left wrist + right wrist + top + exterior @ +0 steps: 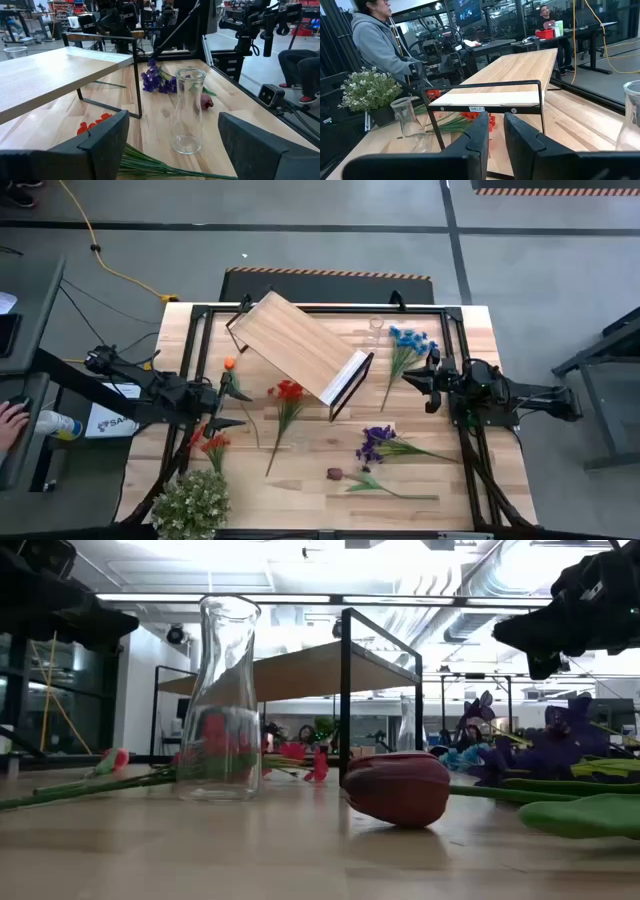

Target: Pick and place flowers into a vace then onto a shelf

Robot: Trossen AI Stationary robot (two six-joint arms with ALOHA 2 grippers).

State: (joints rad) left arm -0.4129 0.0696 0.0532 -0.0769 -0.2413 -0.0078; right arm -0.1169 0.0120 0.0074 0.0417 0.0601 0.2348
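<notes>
The clear glass vase (188,110) stands upright on the table, ahead of my open left gripper (172,150) and apart from it; it also shows in the low view (222,700). Flowers lie flat on the planks: blue (408,340), red (290,392), orange (213,443), purple (375,442) and a maroon tulip (335,474). The shelf (300,348) stands at an angle in the middle of the table. My left gripper (232,409) hovers left of the red flower. My right gripper (420,380), fingers together and holding nothing, hovers beside the blue flower's stalk.
A bushy pale-green clump (192,505) sits at the near left corner. A second small glass (376,325) stands by the far edge. A person's hand (12,420) rests left of the table, and a person (377,40) stands beyond it. Black frame rails (470,460) run along the sides.
</notes>
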